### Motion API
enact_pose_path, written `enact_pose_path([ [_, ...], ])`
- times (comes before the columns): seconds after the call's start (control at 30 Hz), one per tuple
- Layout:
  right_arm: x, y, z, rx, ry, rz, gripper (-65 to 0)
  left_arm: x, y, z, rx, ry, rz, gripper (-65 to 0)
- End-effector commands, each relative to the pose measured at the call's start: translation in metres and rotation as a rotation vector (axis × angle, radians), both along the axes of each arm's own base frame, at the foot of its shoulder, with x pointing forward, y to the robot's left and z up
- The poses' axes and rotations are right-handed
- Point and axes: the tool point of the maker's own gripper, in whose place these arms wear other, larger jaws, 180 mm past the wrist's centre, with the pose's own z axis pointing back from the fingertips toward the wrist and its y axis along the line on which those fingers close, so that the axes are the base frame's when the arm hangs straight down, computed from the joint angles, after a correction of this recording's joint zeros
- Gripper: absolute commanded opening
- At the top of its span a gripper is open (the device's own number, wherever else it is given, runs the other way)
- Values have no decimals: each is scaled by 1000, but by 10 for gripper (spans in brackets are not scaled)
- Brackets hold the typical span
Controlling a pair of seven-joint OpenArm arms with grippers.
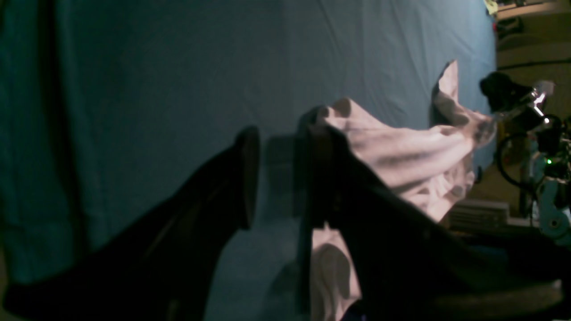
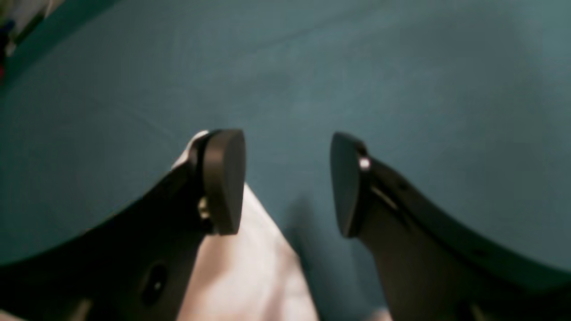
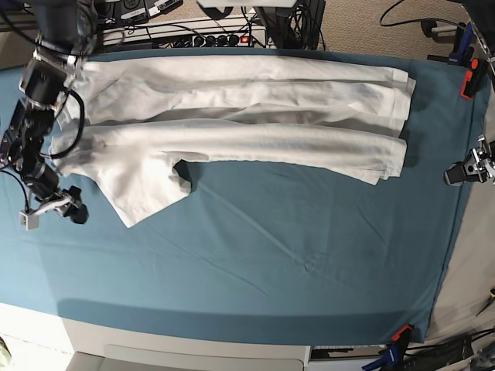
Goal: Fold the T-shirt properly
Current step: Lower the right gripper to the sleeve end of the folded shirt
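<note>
T-shirt (image 2: 250, 267) white, one corner lies under right fingers (image 2: 223, 178), well below one of them, none of it between them. Right fingers wide apart, teal cloth (image 2: 290, 89) shows in gap. Left fingers (image 1: 247, 178) apart too, teal cloth in gap; T-shirt bunched just past one finger, touching or not, cannot tell. Farther out, T-shirt stretched long across worktop.

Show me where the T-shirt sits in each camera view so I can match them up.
Base: the T-shirt lies spread across the upper part, from left to right.
Left wrist: the T-shirt shows as bunched white fabric right of centre.
Right wrist: the T-shirt shows as a white strip at lower centre.
Shared landmark: the teal cloth lies under it in all three views.
</note>
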Motion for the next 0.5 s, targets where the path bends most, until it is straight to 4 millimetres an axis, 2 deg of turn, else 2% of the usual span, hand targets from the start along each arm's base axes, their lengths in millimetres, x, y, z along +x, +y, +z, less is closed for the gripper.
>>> enact_pose_path([
  [0.0,14,-6,22,19,-59,-9,-341,11,12,22,17,-60,16,-458],
  [0.2,21,21,6,133,14,38,-341,11,12,22,16,-62,18,-458],
  [0.33,19,35,-8,89,75,91,-341,12,12,22,15,-65,21,-458],
  [0.47,15,57,-25,24,152,189,-341,12,12,22,15,-65,21,-458],
])
